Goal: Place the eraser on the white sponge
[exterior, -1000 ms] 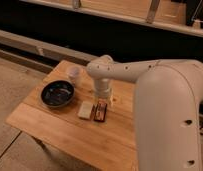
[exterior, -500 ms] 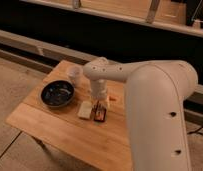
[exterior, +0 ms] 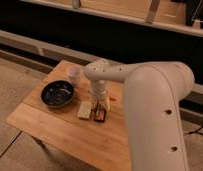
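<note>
My gripper (exterior: 99, 106) hangs low over the wooden table (exterior: 50, 131), right above the far end of the eraser (exterior: 99, 117). Its jaws stand wide and, as far as I can make out, have nothing in them. The eraser lies flat on the wood, a narrow dark bar with a reddish top. It is just to the right of the white sponge (exterior: 84, 110); I cannot tell whether the two touch.

I expect the eraser to be light and stiff, with a rubbery skin that should not slip between my fingers. It is thin, so I would take it across its narrow width, near the middle of its length, with my fingertips low against the table. The sponge looks soft and light. It may give or shift under a firm press, so I judge the eraser should be set down gently and flat, lined up with the sponge.

My own arm (exterior: 155, 105) fills the right of the view and covers that part of the table. My wrist hides my fingertips and the far end of the eraser. An orange carrot-shaped thing (exterior: 112, 98) shows only partly behind it. The dark bowl (exterior: 57, 94) and small white cup (exterior: 75, 74) sit to the left, apart from the sponge.
</note>
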Tool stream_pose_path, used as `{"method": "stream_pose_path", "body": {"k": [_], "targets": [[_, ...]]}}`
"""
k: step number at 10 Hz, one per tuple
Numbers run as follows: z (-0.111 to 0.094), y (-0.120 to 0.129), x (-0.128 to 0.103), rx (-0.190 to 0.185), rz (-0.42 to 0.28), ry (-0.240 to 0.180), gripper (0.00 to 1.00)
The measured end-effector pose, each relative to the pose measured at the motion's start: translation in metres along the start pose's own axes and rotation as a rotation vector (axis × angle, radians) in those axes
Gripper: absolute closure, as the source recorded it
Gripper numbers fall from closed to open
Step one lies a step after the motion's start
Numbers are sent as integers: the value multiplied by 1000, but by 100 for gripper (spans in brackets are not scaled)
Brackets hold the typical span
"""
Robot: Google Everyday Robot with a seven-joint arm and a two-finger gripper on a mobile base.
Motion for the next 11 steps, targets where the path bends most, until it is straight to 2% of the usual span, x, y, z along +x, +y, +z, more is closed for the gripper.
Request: {"method": "stream_pose_path", "body": {"k": [2, 3, 5, 6, 8, 11], "targets": [[2, 0, -1, -2, -2, 5, 42], [3, 0, -1, -2, -14, 3, 54], [3, 3, -2, -2, -29, -1, 72], [2, 4, -3, -5, -37, -11, 87], [-2, 6, -4, -10, -39, -21, 98], [-19, 2, -8, -23, -6, -66, 100]]}}
